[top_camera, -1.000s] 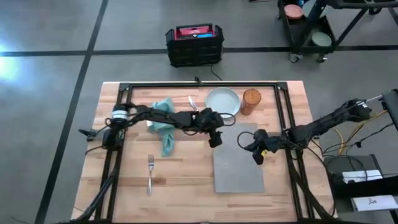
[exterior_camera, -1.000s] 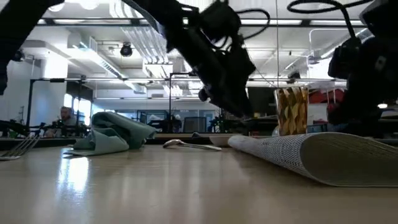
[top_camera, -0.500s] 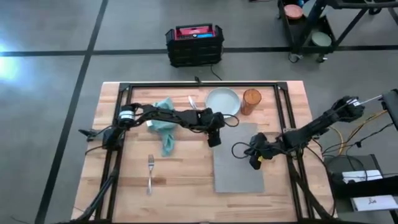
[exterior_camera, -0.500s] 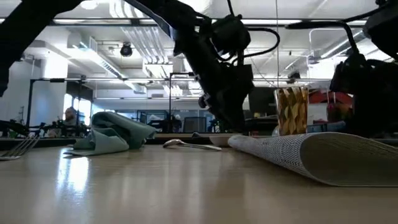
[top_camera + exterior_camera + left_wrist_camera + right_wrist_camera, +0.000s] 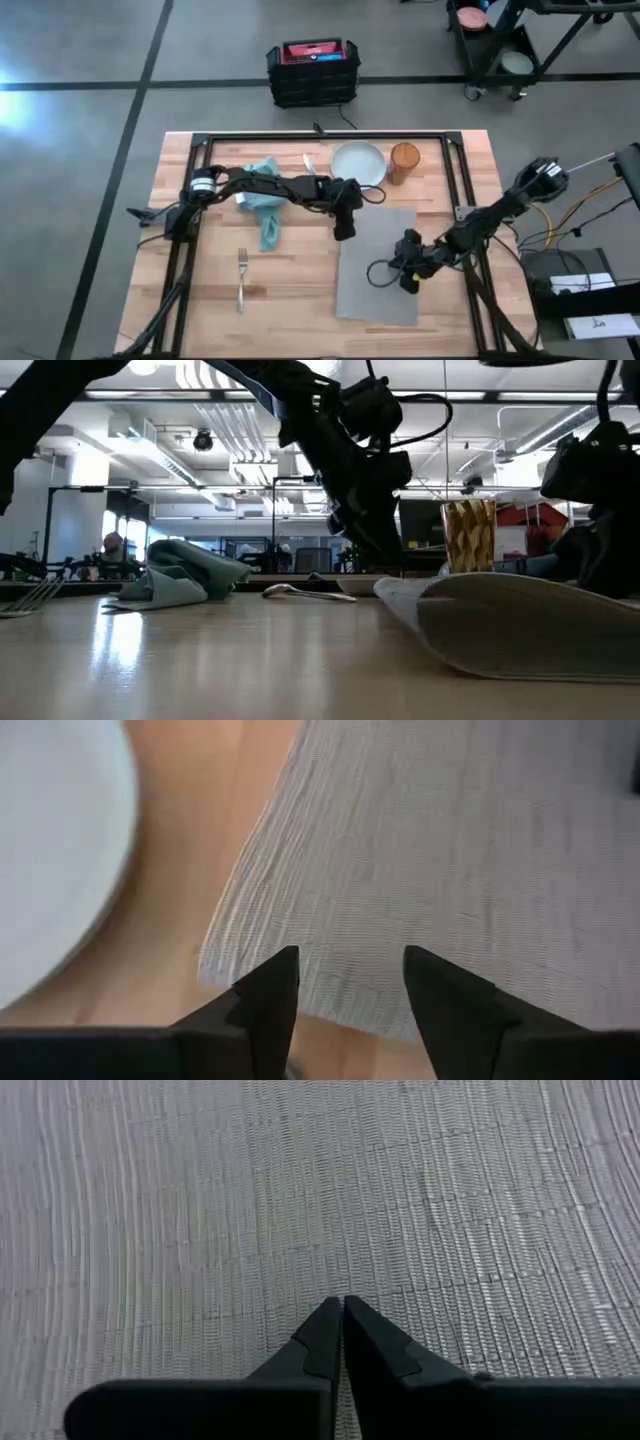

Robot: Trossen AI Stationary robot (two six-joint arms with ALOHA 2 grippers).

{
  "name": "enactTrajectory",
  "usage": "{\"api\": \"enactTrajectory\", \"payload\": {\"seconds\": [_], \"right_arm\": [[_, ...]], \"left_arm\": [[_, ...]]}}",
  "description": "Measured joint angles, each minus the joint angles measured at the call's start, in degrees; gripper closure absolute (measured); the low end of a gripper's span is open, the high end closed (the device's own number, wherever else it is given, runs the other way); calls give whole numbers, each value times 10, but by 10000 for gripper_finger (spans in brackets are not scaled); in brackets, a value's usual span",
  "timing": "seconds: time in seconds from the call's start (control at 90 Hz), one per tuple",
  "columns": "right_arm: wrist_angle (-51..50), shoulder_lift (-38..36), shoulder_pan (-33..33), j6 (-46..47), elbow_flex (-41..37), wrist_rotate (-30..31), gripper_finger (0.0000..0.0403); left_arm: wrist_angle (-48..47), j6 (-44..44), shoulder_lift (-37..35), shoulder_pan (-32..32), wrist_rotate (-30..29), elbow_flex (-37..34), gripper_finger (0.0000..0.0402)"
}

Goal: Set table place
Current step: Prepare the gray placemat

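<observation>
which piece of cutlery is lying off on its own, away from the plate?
The fork, alone on the bare wood on the table's left side, below the teal napkin. The other silver piece lies right beside the plate.

The table [image 5: 290, 280] is pale honey wood laid in long plank strips, under a black metal frame [image 5: 325, 137]. On it lie a grey placemat [image 5: 375, 270] with a fine ribbed weave, a crumpled teal napkin [image 5: 263, 200], a pale whitish plate [image 5: 358, 162], an amber glass [image 5: 404, 160] with diamond-like facets, and a silver fork [image 5: 242, 278]. Both arms are dark, nearly black, as are the left pincer [image 5: 345, 985] and the right pincer [image 5: 340, 1335], and on the grey floor beyond stands a black crate [image 5: 312, 75] with something red inside.
</observation>
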Motion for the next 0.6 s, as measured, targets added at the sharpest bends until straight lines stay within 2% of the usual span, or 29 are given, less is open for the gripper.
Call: {"api": "enactTrajectory", "payload": {"seconds": [0.189, 0.344, 0.6], "right_arm": [[3, 46, 10, -3, 25, 10, 401], [4, 60, 16, -4, 32, 10, 401], [2, 59, 18, -4, 31, 10, 401]], "left_arm": [[47, 12, 1, 16, 0, -1, 199], [41, 13, 15, 33, 17, -1, 182], [49, 31, 24, 44, 45, -3, 182]]}}
